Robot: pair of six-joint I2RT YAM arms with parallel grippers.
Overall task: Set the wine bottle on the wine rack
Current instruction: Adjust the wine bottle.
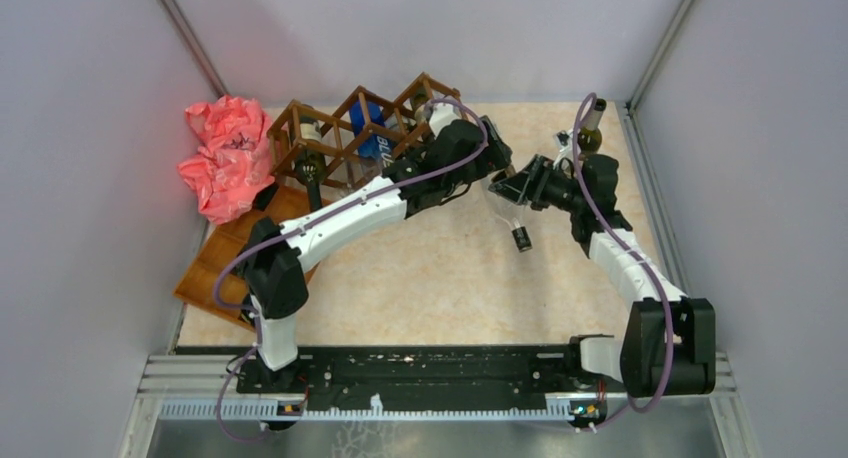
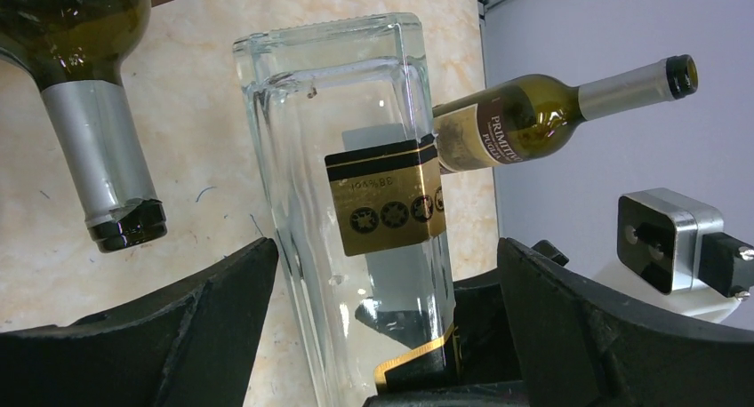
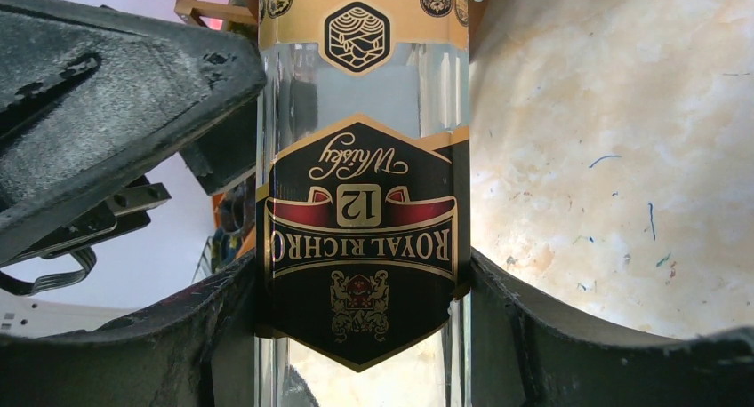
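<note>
Bottle (image 3: 360, 87) in right claw (image 3: 360, 287), left claw (image 2: 387, 247) alongside.

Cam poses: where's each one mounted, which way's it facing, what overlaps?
Top external: above and behind the bases, looking down at the table and wine rack; left arm and right arm show.
Left wrist: faces rightward along its open jaws, whisky bottle between them.
Right wrist: faces the rack; its jaws shut on that bottle.
Shared: whisky bottle in all three; upright wine bottle in top and left wrist.
</note>
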